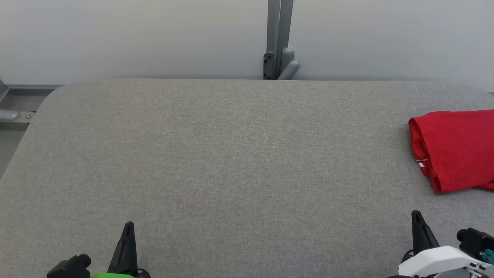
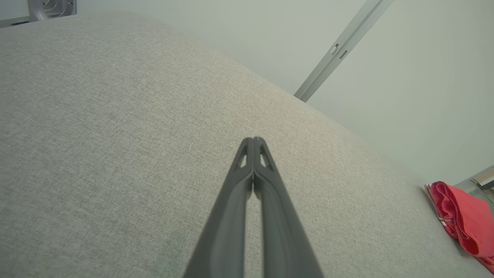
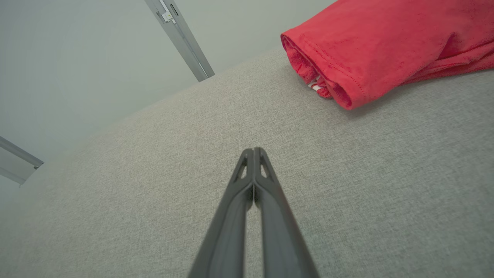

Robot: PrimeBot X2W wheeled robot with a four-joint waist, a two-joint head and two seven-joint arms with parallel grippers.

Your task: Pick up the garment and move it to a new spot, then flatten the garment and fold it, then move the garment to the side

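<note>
**Folded red garment at the right side of the table, both end effectors closed and empty**

The grey table (image 1: 231,154) carried one thing, the red garment (image 1: 451,148). It lay at the far right side of the table, partly cut off by the edge of the head view. It looked like a compact folded bundle, with a rounded fold toward the middle of the table. Judging from this, the last step, moving the garment to the side, seemed finished or nearly so.

The left end effector (image 1: 128,226) was at the near left of the table and the right end effector (image 1: 416,214) at the near right. Both had the fingers pressed together and held nothing. The right one was near the garment but apart from it, and the left one was well apart from it.

If the work was done, the next move called only for holding both arms away from the cloth. If a correction was needed, the right end effector would have to spread its fingers first and then reach forward to the near edge of the bundle.

The wall (image 1: 115,34) behind was plain and pale. The table top was covered with flat grey woven fabric and had rounded far corners. A grey metal post (image 1: 279,34) stood against the wall behind the far edge, and a metal rail (image 1: 23,90) ran at the far left. A small white label (image 1: 421,162) showed at the fold of the garment.
</note>
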